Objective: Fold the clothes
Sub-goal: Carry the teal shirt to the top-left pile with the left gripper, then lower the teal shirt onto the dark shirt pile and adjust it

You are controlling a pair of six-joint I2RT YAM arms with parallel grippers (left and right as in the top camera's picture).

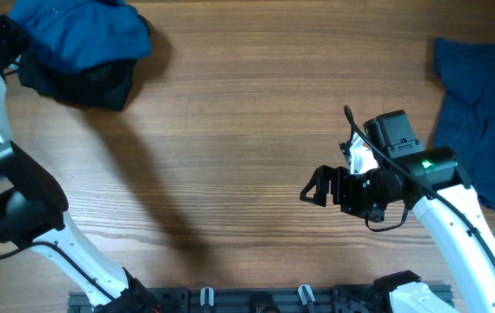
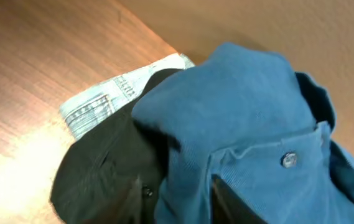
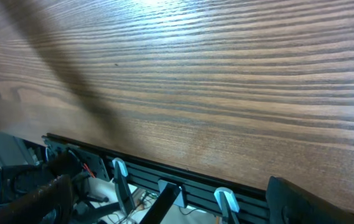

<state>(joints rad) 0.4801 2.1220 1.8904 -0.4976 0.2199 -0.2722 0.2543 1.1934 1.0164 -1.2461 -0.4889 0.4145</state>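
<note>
At least 4 garments on the table, 2 piles. Pile 1, far left corner: medium-blue polo shirt bunched on top of a black garment, the 2 touching, black one sticking out at the near side. The left wrist view shows 1 button on the polo placket and a pale printed cloth piece poking out from under the black one. Pile 2, right edge: 1 darker dull-blue garment, spread loose and crumpled, partly out of frame, well apart from pile 1.

2 arms. The left arm reaches up the left edge to the far corner, left gripper right at pile 1; its fingers are slightly apart. The right arm is bent over the right-centre of the table, right gripper pointing left above bare wood, fingers spread wide, holding nothing, near but not touching the dull-blue garment. A black rail runs along the near table edge.
</note>
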